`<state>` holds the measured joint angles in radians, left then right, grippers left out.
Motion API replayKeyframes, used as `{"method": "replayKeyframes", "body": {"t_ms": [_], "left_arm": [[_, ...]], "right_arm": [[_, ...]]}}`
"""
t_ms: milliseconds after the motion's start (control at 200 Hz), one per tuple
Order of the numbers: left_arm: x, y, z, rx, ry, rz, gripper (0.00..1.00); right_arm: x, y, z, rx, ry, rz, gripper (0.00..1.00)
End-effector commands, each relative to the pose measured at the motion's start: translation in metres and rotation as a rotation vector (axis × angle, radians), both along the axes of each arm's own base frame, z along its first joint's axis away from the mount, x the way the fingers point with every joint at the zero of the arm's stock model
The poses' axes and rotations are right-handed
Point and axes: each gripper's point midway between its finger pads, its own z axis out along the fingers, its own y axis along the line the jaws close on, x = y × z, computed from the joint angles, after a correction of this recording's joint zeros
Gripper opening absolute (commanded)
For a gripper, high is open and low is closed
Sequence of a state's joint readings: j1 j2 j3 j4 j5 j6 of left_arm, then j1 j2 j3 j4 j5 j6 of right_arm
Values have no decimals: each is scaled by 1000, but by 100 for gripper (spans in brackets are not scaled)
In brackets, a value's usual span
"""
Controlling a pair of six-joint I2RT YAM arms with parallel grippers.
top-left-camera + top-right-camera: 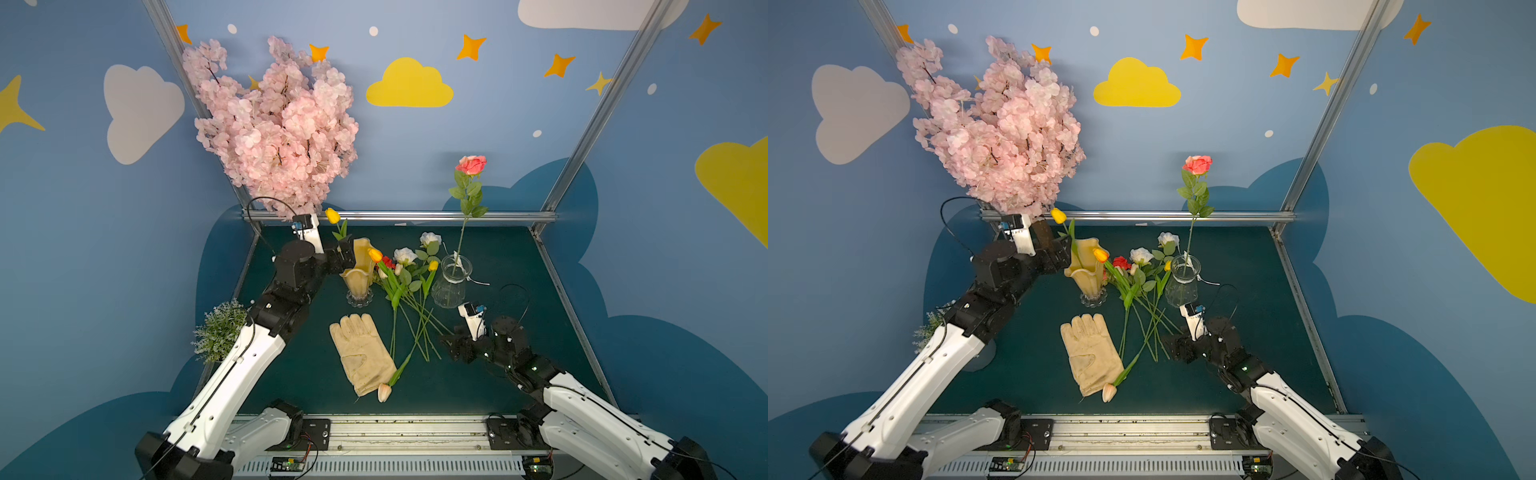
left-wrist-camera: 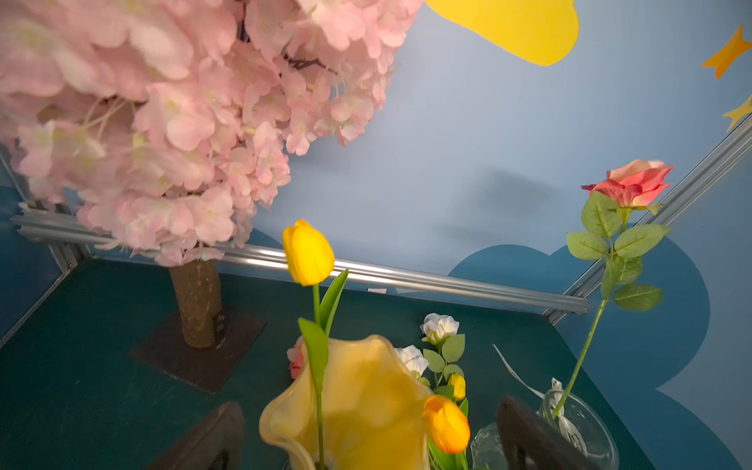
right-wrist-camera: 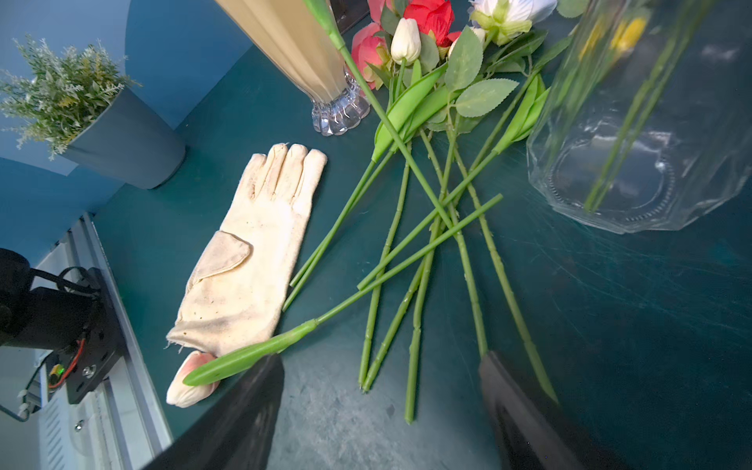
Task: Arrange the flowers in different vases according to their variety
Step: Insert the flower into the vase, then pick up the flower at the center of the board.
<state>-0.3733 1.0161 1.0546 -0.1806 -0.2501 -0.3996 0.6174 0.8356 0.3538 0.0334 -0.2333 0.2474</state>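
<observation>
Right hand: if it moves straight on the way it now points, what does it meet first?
Most likely the cut ends of the green stems lying on the table, straight ahead of the open right hand. The clear vase stands off to one side. Depth is hard to judge.

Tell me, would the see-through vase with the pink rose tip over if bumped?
Probably not easily: the clear vase widens toward its base, so it likely sits steady. The pink rose stands far above the rim, so a knock there might rock it. It looks like glass, likely breakable.
</observation>
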Motion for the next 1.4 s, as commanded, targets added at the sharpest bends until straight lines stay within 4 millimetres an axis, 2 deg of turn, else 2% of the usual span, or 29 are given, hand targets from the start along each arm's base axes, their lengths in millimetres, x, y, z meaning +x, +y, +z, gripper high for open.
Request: {"method": "replayKeyframes", "body": {"t_ms": [0,120,250,350,501,521,541,721,921,1036,1202,1277,1342,1397], "left_arm": [[-26,7,-48,-81,124,19,100],[-49,10,-69,-152,78,-7,100],[-66,20,-104,-178,77,18,100],[-75,23,-131,-185,76,14,100],[-79,32,-155,-162,56,48,100],[-79,32,-156,-160,50,49,100],[-78,32,-156,-159,45,48,100],[-75,28,-157,-143,66,32,100],[-71,21,-160,-138,98,7,100],[-72,22,-158,-131,90,4,100],[-73,21,-157,-130,82,1,100],[-73,22,-156,-131,81,4,100],[-73,22,-156,-129,78,2,100],[-73,22,-155,-131,77,1,100]], "right_arm": [[13,15,25,16,-91,37,74],[21,28,24,-18,-121,71,67],[31,43,22,-63,-132,112,62],[44,54,19,-92,-143,125,61],[62,73,10,-137,-139,155,55],[63,74,4,-151,-131,160,54],[69,79,13,-147,-151,160,53],[89,101,9,-182,-159,180,47],[104,123,-7,-237,-151,205,41],[114,132,-13,-259,-147,197,32],[127,140,-7,-282,-152,177,18],[130,141,0,-286,-172,161,18],[132,140,3,-297,-187,144,25],[133,140,4,-310,-192,143,26]]}}
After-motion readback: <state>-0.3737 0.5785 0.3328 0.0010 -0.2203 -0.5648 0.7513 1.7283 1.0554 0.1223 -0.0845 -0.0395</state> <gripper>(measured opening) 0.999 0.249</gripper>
